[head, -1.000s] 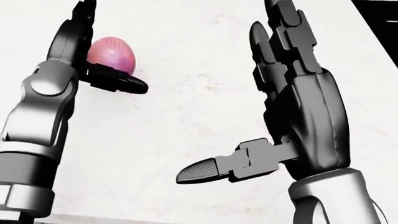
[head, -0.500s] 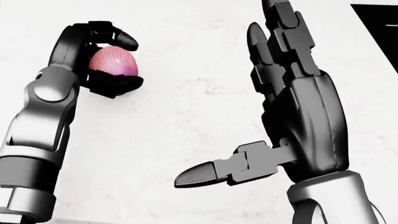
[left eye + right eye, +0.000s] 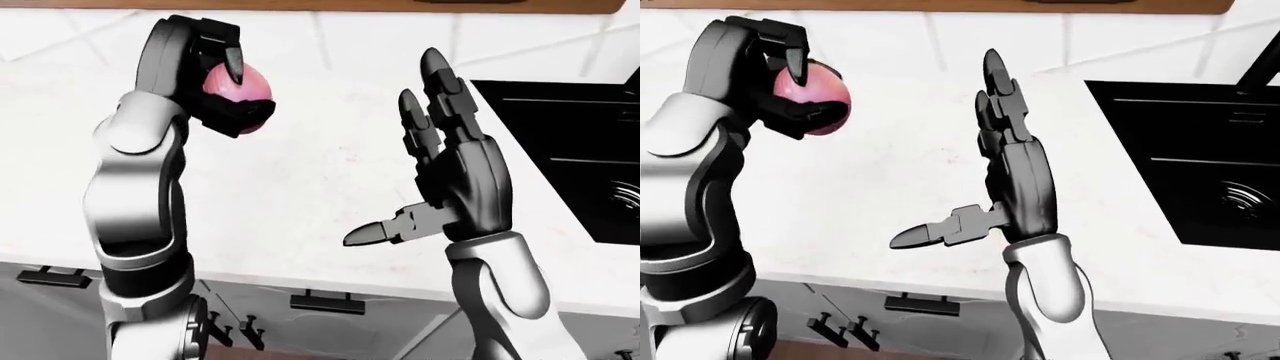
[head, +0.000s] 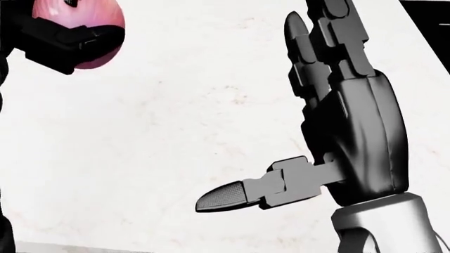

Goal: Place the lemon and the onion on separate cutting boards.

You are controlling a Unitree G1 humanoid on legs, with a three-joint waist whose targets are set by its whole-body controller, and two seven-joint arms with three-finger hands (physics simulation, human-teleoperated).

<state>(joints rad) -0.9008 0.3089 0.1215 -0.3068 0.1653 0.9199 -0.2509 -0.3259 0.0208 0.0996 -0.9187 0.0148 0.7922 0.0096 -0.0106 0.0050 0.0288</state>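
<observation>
My left hand (image 3: 232,88) is shut on the pink-red onion (image 3: 240,84) and holds it raised above the white counter (image 3: 300,187), at the upper left of the eye views. In the head view the onion (image 4: 88,21) sits at the top left corner, wrapped by black fingers. My right hand (image 3: 440,165) is open and empty, fingers pointing up and thumb (image 4: 239,195) sticking out to the left, over the counter's middle. No lemon and no cutting board shows in any view.
A black sink (image 3: 1200,157) is set into the counter at the right of the eye views. The counter's near edge (image 3: 300,283) runs along the bottom, with drawer handles (image 3: 327,302) below it. A white tiled wall (image 3: 350,30) stands at the top.
My left hand closed round the onion and lifted it up off the counter, toward the top left of the head view. My right hand has hardly moved.
</observation>
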